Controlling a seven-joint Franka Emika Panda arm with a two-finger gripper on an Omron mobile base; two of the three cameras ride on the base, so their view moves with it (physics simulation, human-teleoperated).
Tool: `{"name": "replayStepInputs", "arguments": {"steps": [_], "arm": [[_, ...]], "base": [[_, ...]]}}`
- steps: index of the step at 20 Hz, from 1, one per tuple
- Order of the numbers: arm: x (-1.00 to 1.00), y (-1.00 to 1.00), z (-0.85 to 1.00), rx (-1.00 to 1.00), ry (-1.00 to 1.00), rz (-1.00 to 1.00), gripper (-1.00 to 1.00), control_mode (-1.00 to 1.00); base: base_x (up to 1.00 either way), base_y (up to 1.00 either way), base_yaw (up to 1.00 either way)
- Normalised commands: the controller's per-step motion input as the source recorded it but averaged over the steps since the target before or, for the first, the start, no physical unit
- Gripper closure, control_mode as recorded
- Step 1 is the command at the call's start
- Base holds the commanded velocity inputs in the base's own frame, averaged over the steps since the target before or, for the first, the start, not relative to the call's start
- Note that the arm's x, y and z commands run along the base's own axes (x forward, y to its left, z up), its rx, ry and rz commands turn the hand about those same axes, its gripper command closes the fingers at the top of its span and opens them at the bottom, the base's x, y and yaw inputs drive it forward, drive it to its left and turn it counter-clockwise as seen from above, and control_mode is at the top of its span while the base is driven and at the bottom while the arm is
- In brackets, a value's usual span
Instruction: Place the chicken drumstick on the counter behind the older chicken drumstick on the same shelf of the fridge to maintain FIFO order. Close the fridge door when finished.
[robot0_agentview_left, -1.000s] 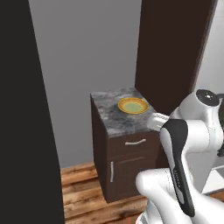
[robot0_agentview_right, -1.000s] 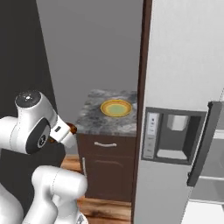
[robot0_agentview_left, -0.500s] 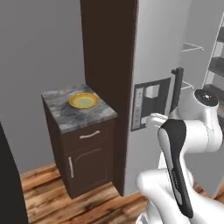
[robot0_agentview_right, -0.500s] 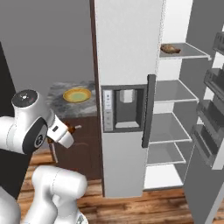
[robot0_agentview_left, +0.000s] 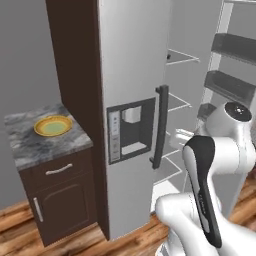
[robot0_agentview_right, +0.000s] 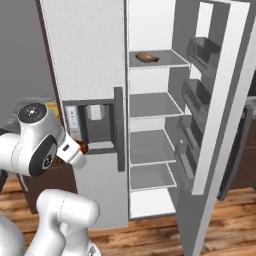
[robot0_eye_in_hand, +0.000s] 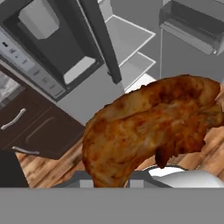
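Observation:
My gripper (robot0_agentview_right: 80, 150) is shut on the small dark reddish-brown chicken drumstick (robot0_eye_in_hand: 148, 127), held low in front of the fridge's dispenser door (robot0_agentview_right: 87, 65); the fingertips show on either side of the meat in the hand view. The fridge (robot0_agentview_right: 150, 115) stands with its right fridge door (robot0_agentview_right: 220, 105) swung open. The paler older chicken drumstick (robot0_agentview_right: 147, 57) lies on the top shelf (robot0_agentview_right: 170, 61), well above and to the right of my hand. In the left base view the counter (robot0_agentview_left: 30, 145) is at the left.
A yellow plate (robot0_agentview_left: 52, 125) rests on the counter above dark cabinets (robot0_agentview_left: 60, 195). Three lower shelves (robot0_agentview_right: 150, 107) are bare. Grey bins (robot0_agentview_right: 197, 100) line the open door's inner side. A dark bar handle (robot0_agentview_left: 161, 125) runs down the dispenser door. Wood floor lies below.
The whole picture has shifted: the base has moved right, from the counter to the open fridge. The drumstick stays in my shut gripper.

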Motion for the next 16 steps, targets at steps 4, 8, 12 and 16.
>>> {"name": "replayStepInputs", "arguments": {"steps": [4,8,12,16], "arm": [[0.0,0.0,0.0,0.0,0.0,0.0,1.0,1.0],[0.0,0.0,0.0,0.0,0.0,0.0,1.0,1.0],[0.0,0.0,0.0,0.0,0.0,0.0,1.0,1.0],[0.0,0.0,0.0,0.0,0.0,0.0,1.0,1.0]], "base": [[0.36,-0.48,0.0],[0.45,-0.43,0.0],[0.63,-0.26,0.0],[0.78,-0.07,0.0]]}}
